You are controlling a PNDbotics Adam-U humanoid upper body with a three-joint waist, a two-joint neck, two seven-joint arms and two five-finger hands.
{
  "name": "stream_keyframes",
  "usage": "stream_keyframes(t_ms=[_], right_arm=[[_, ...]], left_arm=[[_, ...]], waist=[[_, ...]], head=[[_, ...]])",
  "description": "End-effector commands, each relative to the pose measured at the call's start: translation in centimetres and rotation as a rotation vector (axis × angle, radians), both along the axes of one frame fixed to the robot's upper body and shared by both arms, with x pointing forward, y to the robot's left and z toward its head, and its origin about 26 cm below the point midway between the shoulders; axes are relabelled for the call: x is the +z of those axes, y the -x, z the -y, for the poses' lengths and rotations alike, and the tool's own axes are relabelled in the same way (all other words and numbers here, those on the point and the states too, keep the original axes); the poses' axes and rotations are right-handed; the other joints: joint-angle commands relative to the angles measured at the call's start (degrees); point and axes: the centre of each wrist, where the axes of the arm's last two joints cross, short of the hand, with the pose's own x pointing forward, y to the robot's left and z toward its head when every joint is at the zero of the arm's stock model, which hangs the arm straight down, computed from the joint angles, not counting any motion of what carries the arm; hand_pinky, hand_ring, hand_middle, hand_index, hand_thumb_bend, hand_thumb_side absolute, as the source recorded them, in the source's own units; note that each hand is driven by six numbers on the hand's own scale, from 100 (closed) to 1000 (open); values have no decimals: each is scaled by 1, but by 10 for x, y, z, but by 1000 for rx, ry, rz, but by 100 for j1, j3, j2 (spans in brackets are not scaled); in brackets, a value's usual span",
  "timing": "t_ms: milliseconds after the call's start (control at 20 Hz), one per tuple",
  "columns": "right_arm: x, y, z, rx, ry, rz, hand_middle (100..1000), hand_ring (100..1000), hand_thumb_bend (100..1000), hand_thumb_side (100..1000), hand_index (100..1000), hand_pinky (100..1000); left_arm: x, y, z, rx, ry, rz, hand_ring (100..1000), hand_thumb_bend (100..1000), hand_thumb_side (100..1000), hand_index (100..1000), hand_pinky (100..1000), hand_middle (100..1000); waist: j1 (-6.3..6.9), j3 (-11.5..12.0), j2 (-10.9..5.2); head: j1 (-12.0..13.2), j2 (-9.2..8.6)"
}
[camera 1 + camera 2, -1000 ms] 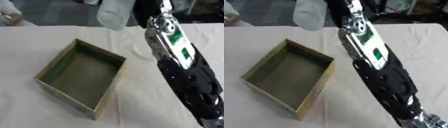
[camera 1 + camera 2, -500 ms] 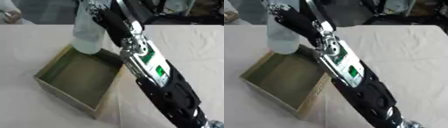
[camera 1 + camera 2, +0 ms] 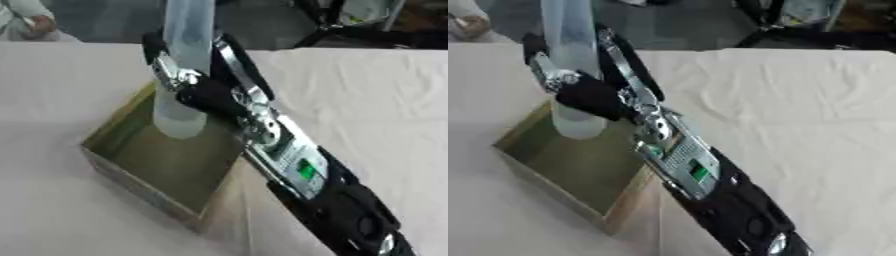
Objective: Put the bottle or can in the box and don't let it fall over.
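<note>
The right arm [image 3: 302, 170] entered from the lower right corner and ran diagonally up and left across the white tablecloth [image 3: 367, 95], its black forearm carrying a silver panel with a small green light. At its end the right hand [image 3: 197, 87] was closed around a tall, pale translucent bottle [image 3: 184, 65], with dark fingers [image 3: 535, 45] on the bottle's far left side and the thumb side crossing in front, so the grip sat roughly at mid-height. The bottle stood close to upright, its top cut off by the upper edge of both views. Its rounded base hung over the interior of the open cardboard box [image 3: 109, 157], toward the box's far corner; the base did not touch the box floor. The box lay askew on the cloth, its greenish-brown inside visible, with the forearm passing over its right wall. The left hand appeared in neither view. At the far left edge a person's hand and sleeve showed, well apart from the box.
</note>
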Motion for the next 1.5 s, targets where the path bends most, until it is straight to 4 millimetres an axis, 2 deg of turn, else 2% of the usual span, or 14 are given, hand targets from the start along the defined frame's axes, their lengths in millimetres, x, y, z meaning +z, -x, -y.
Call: stream_keyframes(t_ms=[50, 300, 400, 700, 800, 850, 900, 950, 1150, 1300, 1400, 1500], right_arm=[[-6, -6, -1, -1, 25, -4, 180, 276, 100, 470, 174, 654], [-25, -15, -1, -16, 62, -62, 243, 372, 100, 470, 203, 676], [-33, -18, 1, -39, 79, -82, 308, 432, 100, 470, 260, 686], [-48, -21, 5, -75, 130, -114, 392, 513, 100, 470, 361, 728], [-51, -21, 7, -81, 155, -120, 464, 591, 100, 470, 438, 756], [-52, -21, 8, -84, 172, -124, 623, 745, 100, 470, 605, 804], [-54, -21, 9, -86, 199, -131, 685, 792, 100, 470, 659, 824], [-55, -21, 10, -88, 227, -134, 772, 863, 100, 470, 784, 859], [-49, -20, 16, -114, 324, -145, 918, 973, 100, 451, 962, 931], [-45, -19, 22, -158, 399, -170, 956, 1000, 100, 404, 1000, 954], [-42, -19, 24, -160, 435, -207, 983, 1000, 100, 310, 1000, 973], [-38, -18, 27, -147, 450, -239, 996, 1000, 100, 262, 1000, 983]], left_arm=[[10, 3, -5, 21, -31, 32, 417, 100, 555, 642, 963, 419], [10, 3, -3, 31, -53, 32, 417, 100, 556, 642, 961, 419], [11, 4, -2, 31, -57, 33, 417, 100, 557, 643, 961, 420], [12, 5, -2, 37, -61, 40, 417, 100, 558, 643, 961, 419], [12, 5, -1, 38, -63, 39, 417, 100, 558, 643, 961, 419], [12, 6, -1, 39, -64, 39, 417, 100, 558, 642, 961, 419], [12, 6, -2, 41, -64, 38, 416, 100, 558, 642, 961, 419], [12, 6, -2, 42, -64, 38, 416, 100, 558, 642, 961, 419], [11, 7, -2, 45, -65, 35, 415, 100, 558, 642, 962, 418], [10, 7, -3, 47, -65, 33, 414, 100, 558, 642, 963, 417], [10, 7, -3, 48, -64, 33, 414, 100, 558, 641, 963, 417], [10, 8, -3, 48, -63, 33, 414, 100, 558, 641, 963, 417]], waist=[[34, -6, -61], [41, -14, -54], [42, -23, -53], [32, -55, -53], [30, -66, -53], [29, -70, -54], [28, -75, -56], [27, -79, -58], [24, -97, -72], [21, -113, -82], [24, -121, -84], [34, -123, -84]], head=[[13, -5], [-48, 14], [-103, 53], [-304, 177], [-307, 199], [-304, 205], [-297, 211], [-287, 214], [-251, 218], [-238, 227], [-233, 227], [-228, 216]])
